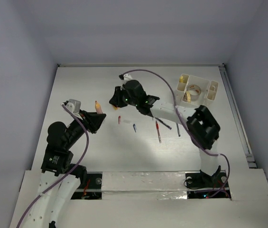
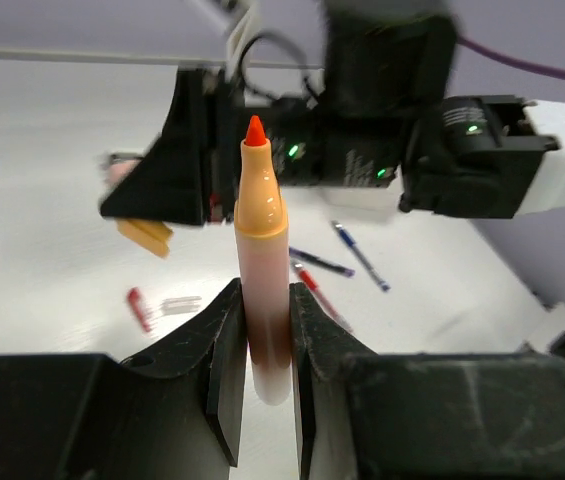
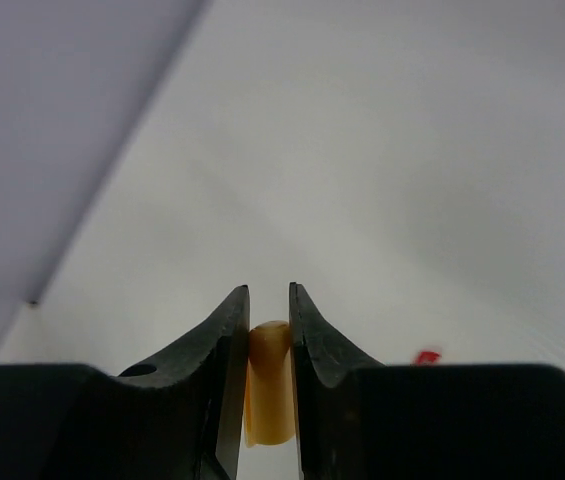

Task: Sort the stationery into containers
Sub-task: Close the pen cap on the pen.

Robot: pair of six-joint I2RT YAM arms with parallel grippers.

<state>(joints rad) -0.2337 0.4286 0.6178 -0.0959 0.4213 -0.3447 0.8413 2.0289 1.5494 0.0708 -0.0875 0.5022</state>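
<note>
My left gripper [image 1: 95, 118] [image 2: 267, 330] is shut on an orange marker [image 1: 96, 105] [image 2: 260, 230] and holds it upright above the table, red tip up. My right gripper [image 1: 115, 101] [image 3: 269, 297] reaches across to the middle left and is shut on the marker's yellow-orange cap, also seen in the left wrist view [image 2: 145, 235]. The two grippers are close together. The cream-white organizer [image 1: 213, 90] stands at the far right with beige tape rolls [image 1: 192, 89] in it.
Loose pens lie mid-table: a red pen [image 1: 158, 130] [image 2: 314, 287], a short blue one [image 1: 134, 127], dark pens [image 1: 164, 122] [image 2: 319, 263] and a small red piece [image 1: 119, 119] [image 2: 139, 308] [image 3: 425, 356]. The right arm's purple cable [image 1: 162, 80] arches over the table.
</note>
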